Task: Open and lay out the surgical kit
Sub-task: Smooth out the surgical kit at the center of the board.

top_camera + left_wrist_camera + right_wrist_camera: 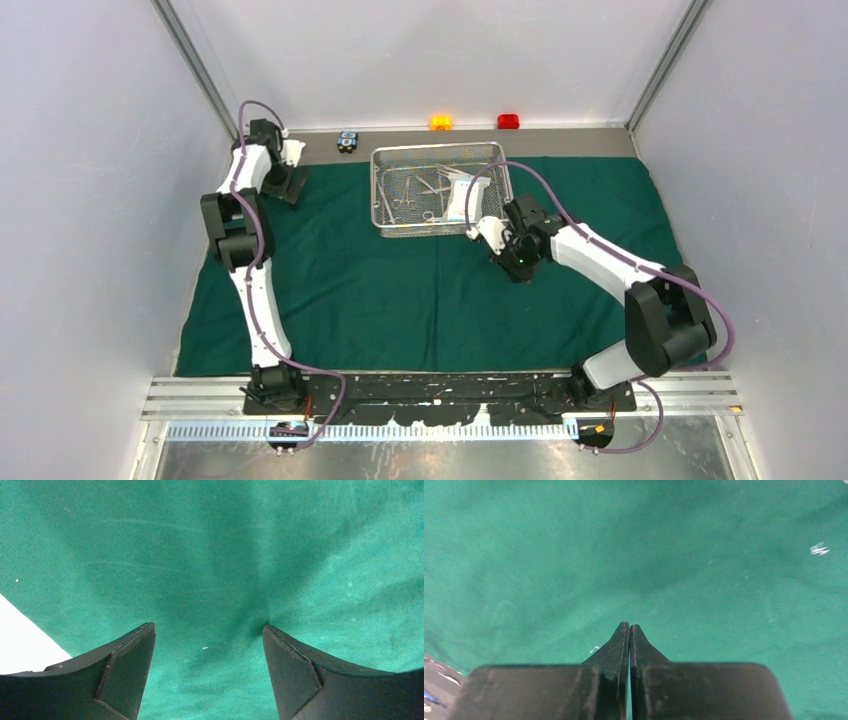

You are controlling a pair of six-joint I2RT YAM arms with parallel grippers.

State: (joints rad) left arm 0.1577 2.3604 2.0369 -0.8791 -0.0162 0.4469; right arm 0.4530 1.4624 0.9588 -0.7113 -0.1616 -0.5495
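Lab enclosure: white walls (420,60), aluminium rails (190,398).

The steel tools (405,193) in the mesh tray (420,233) include some with ring handles, like scissors or clamps. The fingers (125,675) of the left gripper (207,625) are cut off by the picture's bottom edge.
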